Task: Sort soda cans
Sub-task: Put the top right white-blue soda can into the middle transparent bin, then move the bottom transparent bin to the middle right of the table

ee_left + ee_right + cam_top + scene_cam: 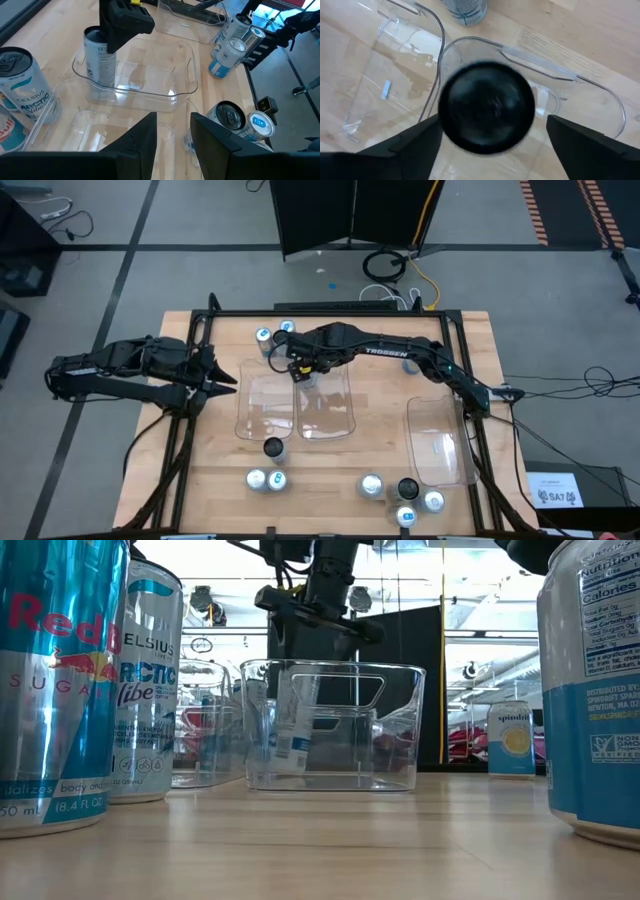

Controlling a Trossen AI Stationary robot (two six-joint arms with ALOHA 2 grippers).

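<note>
My right gripper [300,368] is open over the far end of the middle clear tray [345,420]. A dark-topped can [487,107] stands upright inside that tray [100,60], and the fingers [415,145] stand on either side of its top with a narrow gap showing. My left gripper [228,380] is open and hovers at the table's left, beside the left tray [250,415]. Three cans [275,332] stand at the far edge. A dark-topped can [273,447] and two more [267,479] stand near the front. Several cans [405,495] stand at the near right.
A third clear tray [437,442] lies at the table's right, in front of the right arm's base. Tall cans [60,690] stand close to the low camera. Bare wood shows between the trays and the near cans. A black metal frame [330,310] borders the table.
</note>
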